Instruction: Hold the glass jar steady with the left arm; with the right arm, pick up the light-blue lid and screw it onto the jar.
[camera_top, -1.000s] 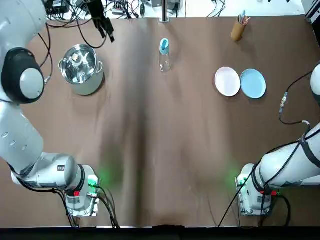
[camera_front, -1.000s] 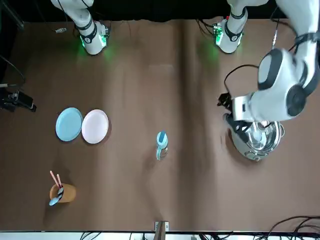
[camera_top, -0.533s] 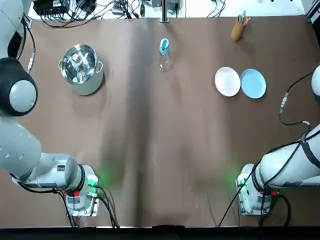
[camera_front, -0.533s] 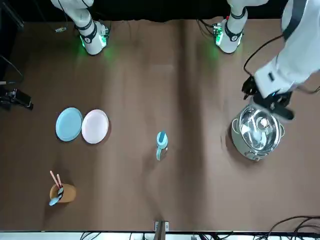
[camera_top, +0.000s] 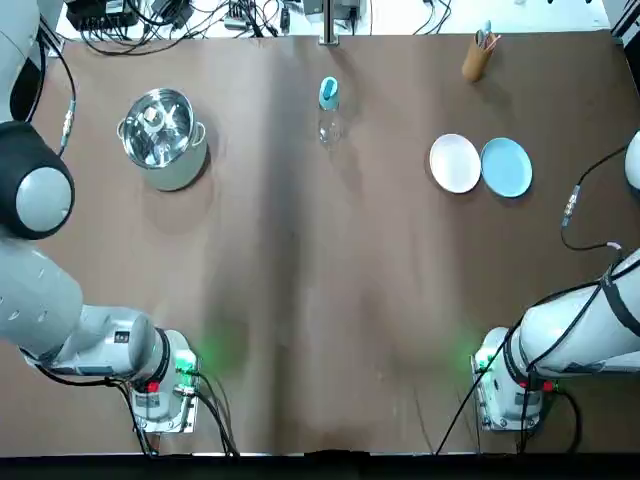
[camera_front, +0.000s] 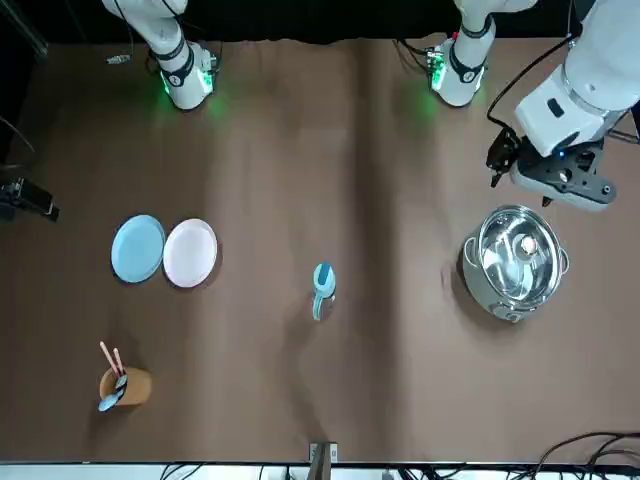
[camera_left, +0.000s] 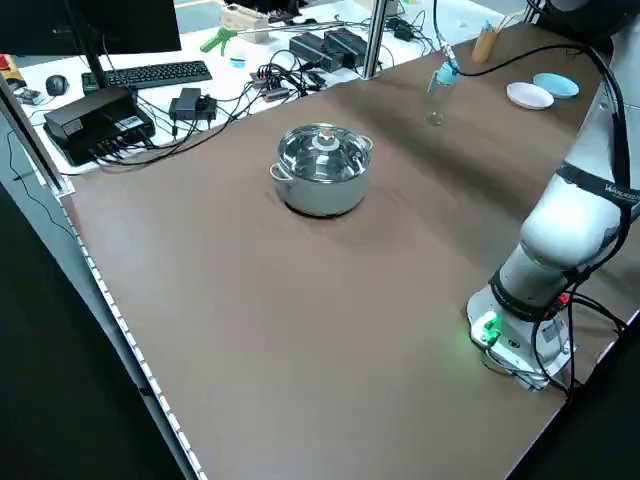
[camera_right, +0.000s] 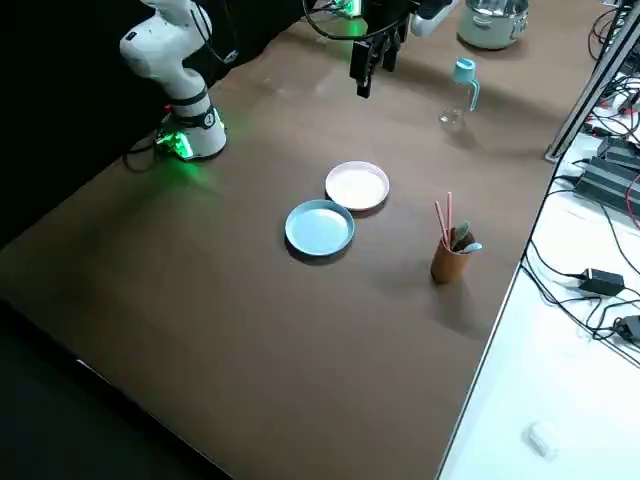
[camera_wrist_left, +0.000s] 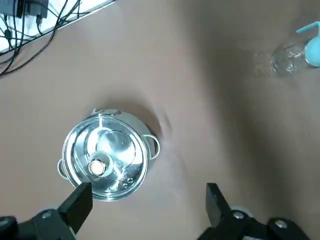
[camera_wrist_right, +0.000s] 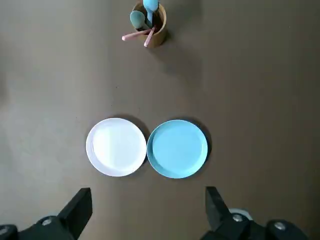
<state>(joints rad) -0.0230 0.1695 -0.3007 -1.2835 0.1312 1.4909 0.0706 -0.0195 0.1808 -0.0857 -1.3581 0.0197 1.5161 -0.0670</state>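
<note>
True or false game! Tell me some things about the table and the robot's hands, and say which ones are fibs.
1. The shiny pot stands on the robot's left side of the table. True.
2. The two plates are stacked. False: the white plate and the blue plate lie side by side.
3. The left gripper holds the jar. False: the left gripper is open, up in the air near the pot, and the jar stands alone.
4. The cup has sticks in it. True.
5. The right gripper is shut. False: the right gripper is open above the plates.
</note>
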